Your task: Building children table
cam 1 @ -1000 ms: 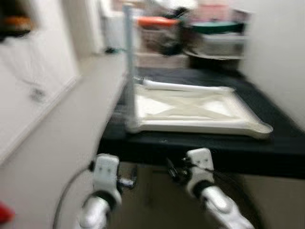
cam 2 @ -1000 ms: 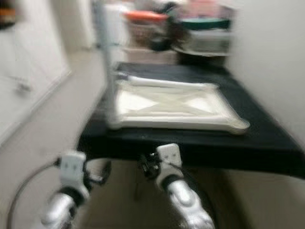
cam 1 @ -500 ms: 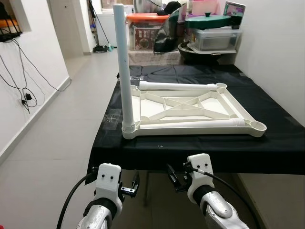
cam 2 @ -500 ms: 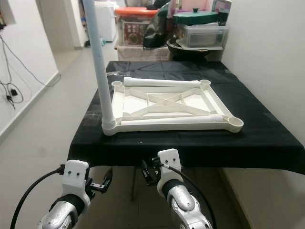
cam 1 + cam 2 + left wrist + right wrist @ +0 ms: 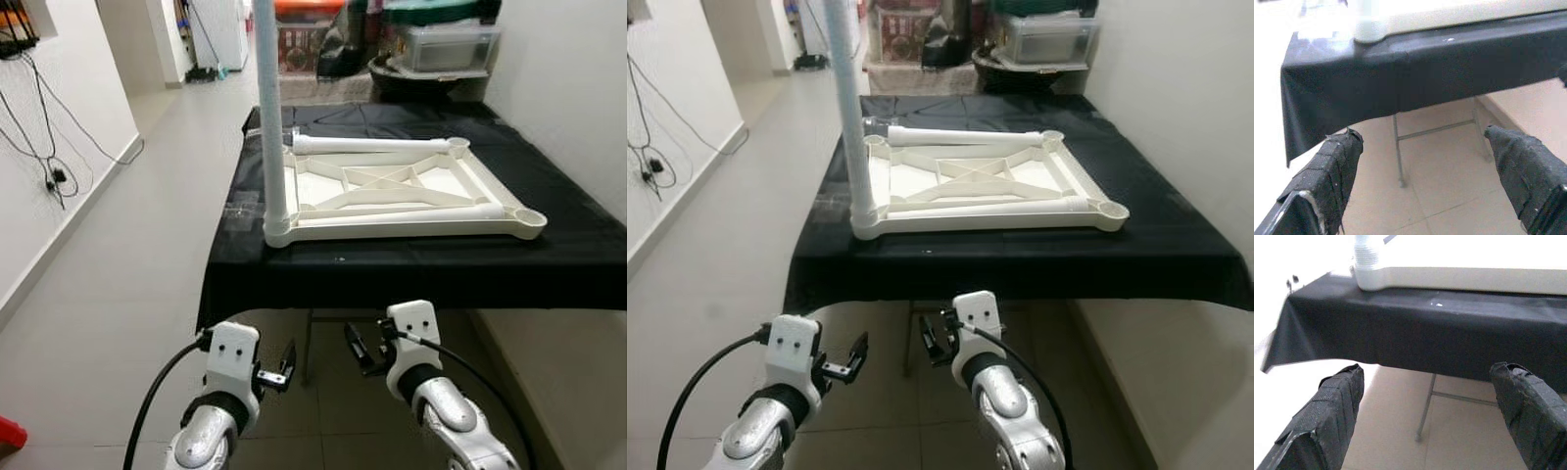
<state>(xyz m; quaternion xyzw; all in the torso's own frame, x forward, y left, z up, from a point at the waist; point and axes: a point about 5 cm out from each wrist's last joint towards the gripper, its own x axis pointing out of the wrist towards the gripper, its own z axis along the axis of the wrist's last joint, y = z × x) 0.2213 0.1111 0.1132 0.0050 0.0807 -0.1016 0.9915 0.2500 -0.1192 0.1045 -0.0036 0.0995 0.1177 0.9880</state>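
Observation:
A white plastic children's table top (image 5: 411, 227) lies upside down on a black-clothed table (image 5: 392, 266). One white leg (image 5: 269, 117) stands upright in its near left corner socket. A loose leg (image 5: 372, 145) lies along the far edge, and another (image 5: 402, 210) lies along the near edge. My left gripper (image 5: 282, 370) and right gripper (image 5: 358, 348) are in front of the table's front edge, a little higher than the clothed surface. In the wrist views the left gripper (image 5: 1422, 134) and the right gripper (image 5: 1427, 368) are both open and hold nothing.
Storage boxes and bins (image 5: 431, 44) are stacked behind the table. A wall runs along the right. Cables (image 5: 49, 147) hang on the left wall, with tiled floor (image 5: 127, 255) between it and the table. Thin metal table legs (image 5: 1398, 152) stand under the cloth.
The whole view has gone from blurred to sharp and shifted, so the camera moved. Both grippers stay in front of the table and open. Nothing on the table has moved.

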